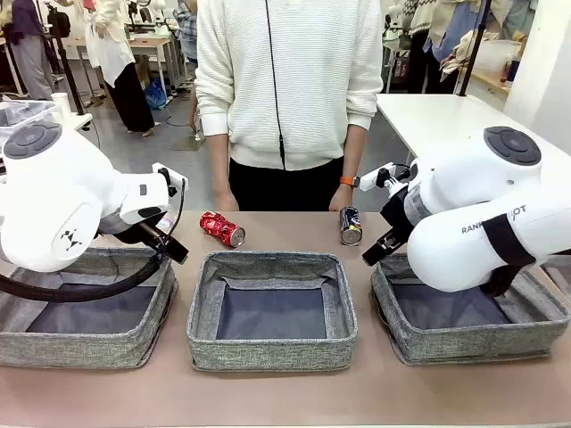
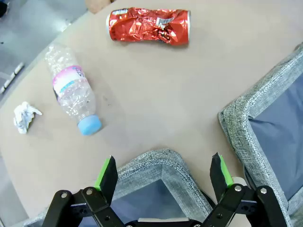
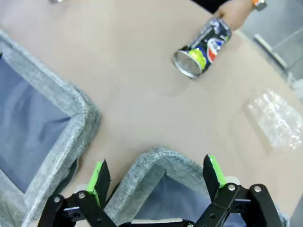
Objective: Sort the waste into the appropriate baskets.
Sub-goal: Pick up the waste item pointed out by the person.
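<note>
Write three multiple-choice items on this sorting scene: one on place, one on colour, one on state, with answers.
1. Where does the crushed red drink can lie? A on the table beyond the middle grey woven-fabric bin; B inside that bin; C held aloft.
2. What colour is the cap of the purple-labelled clear plastic bottle? A red; B white; C blue.
3. How is the left end effector? A shut on the can; B open, empty; C shut on the bottle.
Answers: A, it lies past the bin's far wall; C, the cap shows blue; B, fingers apart, gripping nothing.
</note>
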You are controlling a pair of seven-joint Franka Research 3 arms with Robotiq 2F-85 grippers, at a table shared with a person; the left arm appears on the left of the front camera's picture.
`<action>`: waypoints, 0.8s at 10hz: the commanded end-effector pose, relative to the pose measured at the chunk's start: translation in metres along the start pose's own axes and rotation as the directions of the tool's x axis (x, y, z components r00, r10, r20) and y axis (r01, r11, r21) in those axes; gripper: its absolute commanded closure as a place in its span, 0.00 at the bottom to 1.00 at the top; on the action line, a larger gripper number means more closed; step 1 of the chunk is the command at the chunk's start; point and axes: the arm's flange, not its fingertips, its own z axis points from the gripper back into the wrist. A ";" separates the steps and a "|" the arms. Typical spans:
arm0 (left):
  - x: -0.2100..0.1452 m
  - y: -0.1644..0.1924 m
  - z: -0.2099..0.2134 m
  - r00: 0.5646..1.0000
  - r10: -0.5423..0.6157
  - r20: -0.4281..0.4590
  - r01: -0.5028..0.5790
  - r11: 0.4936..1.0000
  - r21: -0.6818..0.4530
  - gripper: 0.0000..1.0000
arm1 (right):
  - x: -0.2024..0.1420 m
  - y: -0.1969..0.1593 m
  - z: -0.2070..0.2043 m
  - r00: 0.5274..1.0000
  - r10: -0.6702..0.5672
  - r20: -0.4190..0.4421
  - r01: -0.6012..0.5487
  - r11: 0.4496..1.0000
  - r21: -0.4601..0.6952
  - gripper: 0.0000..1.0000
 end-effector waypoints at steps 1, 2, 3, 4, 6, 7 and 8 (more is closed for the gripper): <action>0.000 0.000 0.000 1.000 0.000 0.000 0.000 1.000 0.000 0.00 | 0.000 0.000 0.000 1.000 0.000 0.000 0.000 1.000 0.000 0.00; 0.000 0.000 0.000 1.000 0.000 0.000 0.000 1.000 0.000 0.00 | 0.000 0.000 0.000 1.000 0.000 0.000 0.000 1.000 0.000 0.00; 0.000 0.000 0.000 1.000 0.000 0.000 0.000 1.000 0.000 0.00 | 0.000 0.000 0.000 1.000 0.000 0.000 0.000 1.000 0.000 0.00; 0.000 0.000 0.000 1.000 0.000 0.000 0.000 1.000 0.000 0.00 | 0.000 0.000 0.000 1.000 0.000 0.000 0.000 1.000 0.000 0.00; 0.000 0.000 0.000 1.000 0.000 0.000 0.000 1.000 0.000 0.00 | 0.000 0.000 0.000 1.000 0.000 0.000 0.000 1.000 0.000 0.00; 0.000 0.000 0.000 1.000 0.000 0.000 0.000 1.000 0.000 0.00 | 0.000 0.000 0.000 1.000 0.000 0.000 0.000 1.000 0.000 0.00; 0.000 0.000 0.000 1.000 0.000 0.000 0.000 1.000 0.000 0.00 | 0.000 0.000 0.000 1.000 0.001 0.000 -0.001 1.000 0.000 0.00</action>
